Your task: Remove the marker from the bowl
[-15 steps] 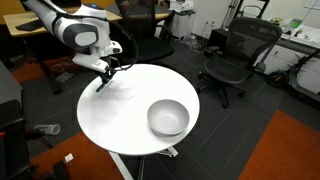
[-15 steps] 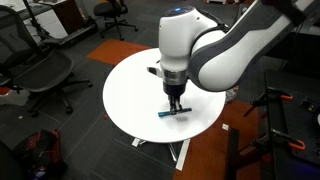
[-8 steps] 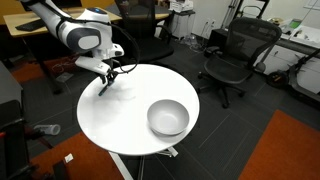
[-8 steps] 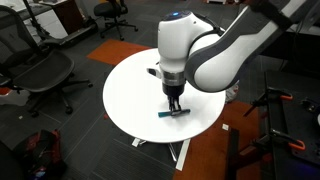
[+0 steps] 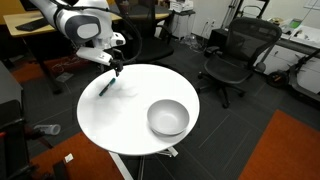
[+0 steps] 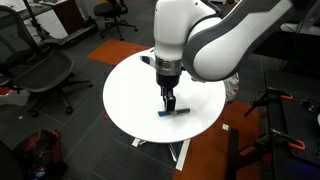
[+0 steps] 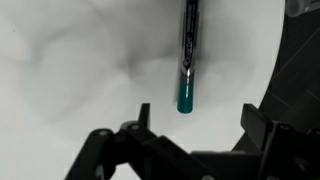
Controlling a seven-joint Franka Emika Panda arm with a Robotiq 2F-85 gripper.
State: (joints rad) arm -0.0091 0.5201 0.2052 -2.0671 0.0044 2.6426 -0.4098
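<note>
The teal-blue marker (image 5: 105, 87) lies flat on the white round table (image 5: 120, 120), near its edge and well away from the grey bowl (image 5: 168, 118), which holds nothing I can see. My gripper (image 5: 117, 70) hangs open just above the marker and does not touch it. In an exterior view the marker (image 6: 173, 112) shows below the gripper (image 6: 168, 100); the arm hides the bowl there. In the wrist view the marker (image 7: 187, 60) lies on the table beyond the gripper (image 7: 198, 125), with nothing between the two fingers.
Black office chairs (image 5: 235, 55) stand around the table, and desks line the back wall. In an exterior view a chair (image 6: 45, 75) stands beside the table (image 6: 130, 95), and orange carpet (image 6: 205, 150) lies under its near edge.
The gripper has opened, let go of the marker and lifted a little. The marker stays lying on the table where it was set down.
</note>
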